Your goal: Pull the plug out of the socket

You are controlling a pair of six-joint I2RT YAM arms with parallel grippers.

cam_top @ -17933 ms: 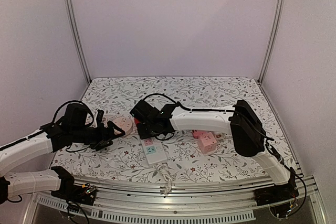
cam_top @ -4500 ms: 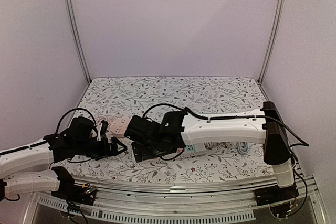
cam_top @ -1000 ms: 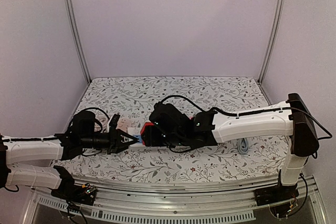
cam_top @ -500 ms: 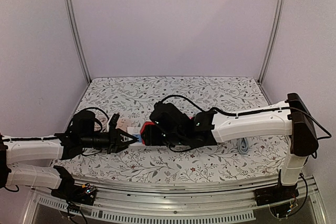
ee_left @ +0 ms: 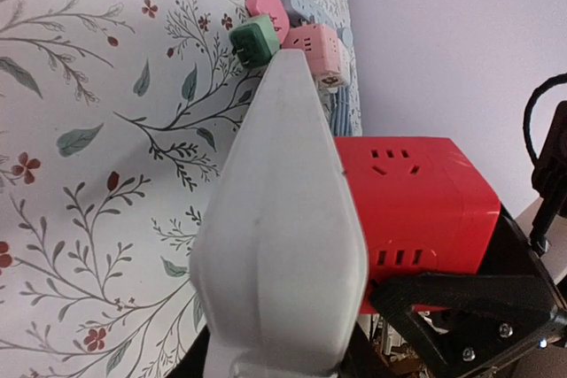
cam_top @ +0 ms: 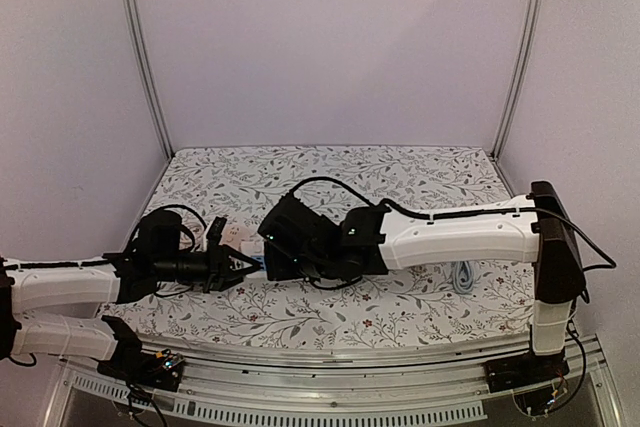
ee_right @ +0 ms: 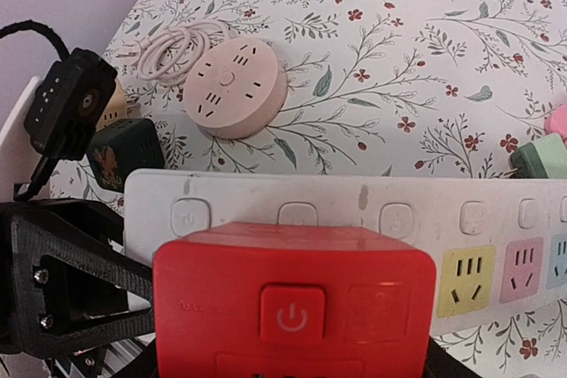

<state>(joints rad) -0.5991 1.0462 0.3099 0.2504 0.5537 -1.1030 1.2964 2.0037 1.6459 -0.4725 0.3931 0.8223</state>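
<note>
I confirm: left claw (cam_top: 240, 268) pinches one end of the white socket strip (ee_right: 496, 216); right claw (cam_top: 271, 258) clamps the red plug (ee_right: 292, 294), seated on that strip.

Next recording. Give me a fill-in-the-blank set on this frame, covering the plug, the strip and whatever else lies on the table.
1. The left hand grips the end of the ___ power strip.
2. The red plug on the strip shows a power ___ facing the right wrist camera.
3. The pale pink socket beside the coiled cable is ___ in shape.
Missing words: white; button; round.
</note>
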